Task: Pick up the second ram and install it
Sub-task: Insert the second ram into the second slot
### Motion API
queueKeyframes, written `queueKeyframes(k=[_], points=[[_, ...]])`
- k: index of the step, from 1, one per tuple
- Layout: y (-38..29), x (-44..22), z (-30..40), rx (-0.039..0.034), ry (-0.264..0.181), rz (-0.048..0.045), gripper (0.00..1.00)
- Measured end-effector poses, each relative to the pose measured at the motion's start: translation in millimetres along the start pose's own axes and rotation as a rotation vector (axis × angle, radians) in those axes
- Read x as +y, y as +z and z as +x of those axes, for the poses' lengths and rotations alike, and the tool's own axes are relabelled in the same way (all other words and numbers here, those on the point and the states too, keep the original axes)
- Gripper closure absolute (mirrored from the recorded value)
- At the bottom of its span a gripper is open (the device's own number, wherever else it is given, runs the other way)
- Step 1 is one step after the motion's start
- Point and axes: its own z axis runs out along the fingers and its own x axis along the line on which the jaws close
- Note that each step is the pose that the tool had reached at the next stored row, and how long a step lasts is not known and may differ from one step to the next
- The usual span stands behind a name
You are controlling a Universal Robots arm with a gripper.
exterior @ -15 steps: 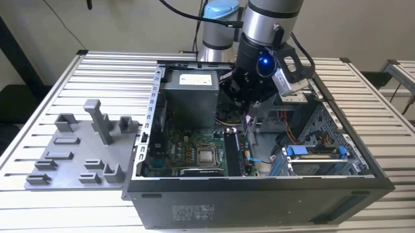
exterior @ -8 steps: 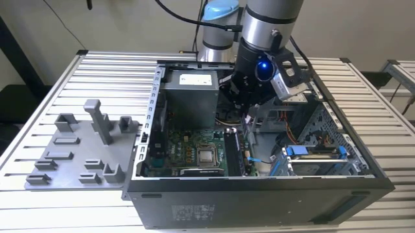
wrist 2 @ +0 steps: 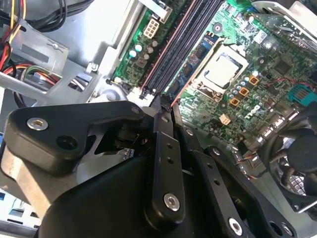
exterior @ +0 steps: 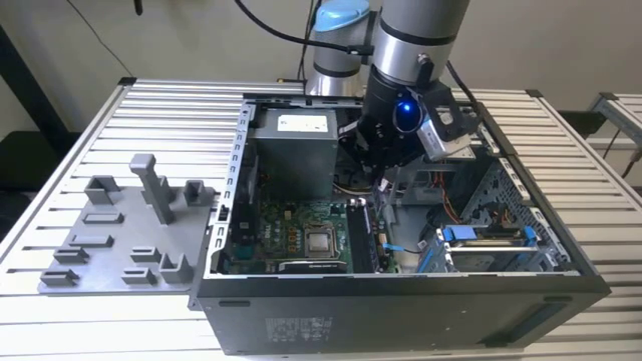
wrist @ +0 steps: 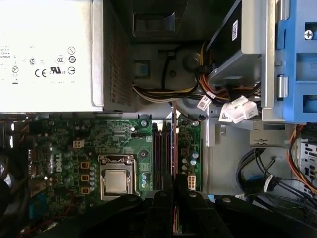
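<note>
The second ram (wrist: 174,148) shows edge-on as a thin reddish-brown strip lying along the black motherboard slots (wrist: 159,158), right of the processor socket. My gripper (wrist: 174,194) is shut on it, one black finger on each side of the near end. In the second wrist view the fingertips (wrist 2: 157,110) pinch together at the end of the slots (wrist 2: 183,44), and the stick's thin edge (wrist 2: 171,99) runs away from them. In the exterior view the gripper (exterior: 380,184) hangs low inside the open computer case (exterior: 401,301), over the ram (exterior: 363,226). I cannot tell how deep the stick sits.
A grey power supply (wrist: 49,49) sits beyond the board, with cable bundles (wrist: 163,94) beside it. The processor socket (wrist: 116,181) lies next to the slots. A blue drive cage (wrist: 297,59) and metal bracket crowd the other side. A grey parts fixture (exterior: 110,241) stands outside the case.
</note>
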Motion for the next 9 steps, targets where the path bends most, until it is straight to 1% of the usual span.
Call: queueKeyframes(k=[4, 9], points=[[3.4, -0.1, 0.0, -0.0007, 0.000, 0.0001, 0.86], [5.2, -0.2, -0.1, -0.0008, 0.000, 0.0000, 0.86]])
